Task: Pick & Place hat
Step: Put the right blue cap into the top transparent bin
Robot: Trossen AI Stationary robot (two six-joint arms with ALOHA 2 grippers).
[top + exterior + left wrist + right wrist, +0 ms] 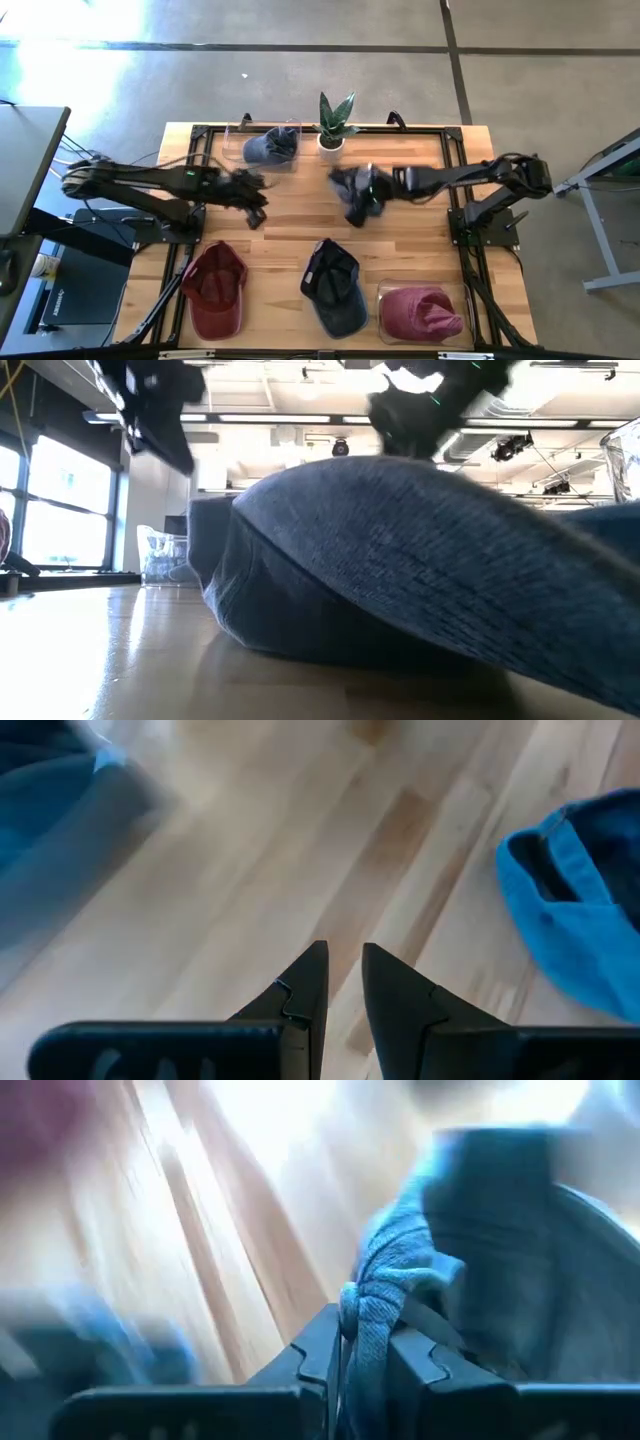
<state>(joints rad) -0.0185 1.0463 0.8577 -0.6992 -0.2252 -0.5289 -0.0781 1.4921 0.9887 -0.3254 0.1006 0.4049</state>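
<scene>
Right gripper (365,1350) pinches crumpled blue denim hat (355,192); left gripper (343,982) nearly closed, seemingly empty.

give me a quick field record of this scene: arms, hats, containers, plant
right gripper: shut on a dark blue cap, held over the table's middle
left gripper: nearly shut, holding nothing, over bare wood left of centre
clear bin at back: holds a blue-grey cap
clear bin at front right: holds a pink-red cap
loose on table: red cap front left, navy cap front centre
potted plant: upright at back edge
</scene>
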